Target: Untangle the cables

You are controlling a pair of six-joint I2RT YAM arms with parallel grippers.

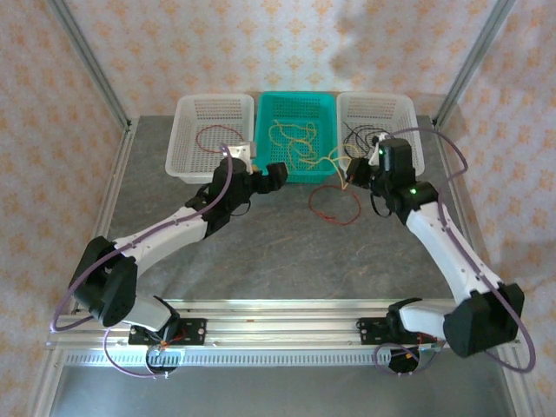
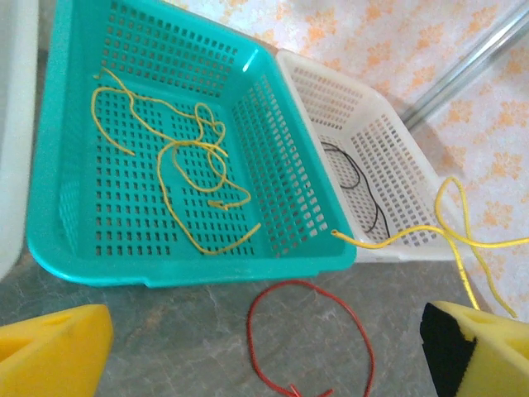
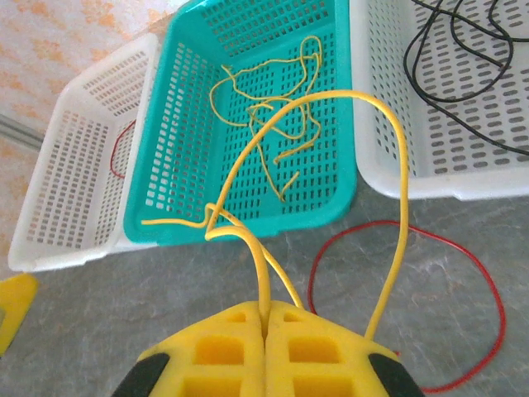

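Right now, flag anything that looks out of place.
A thin red wire loop lies on the grey tabletop in front of the teal plastic basket, not inside any basket.

Left arm reaches from lower left toward centre of the top view, left gripper (image 1: 261,167) with jaws spread wide. Right arm angles in from lower right. Right gripper (image 3: 266,318) is pinched closed on a yellow cable (image 3: 398,165).

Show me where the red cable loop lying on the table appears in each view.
Top external: red cable loop at centre, just in front of the teal basket.
Left wrist: red cable loop at bottom centre, below the teal basket.
Right wrist: red cable loop at lower right, below the teal basket.
Shared landmark: the teal basket.
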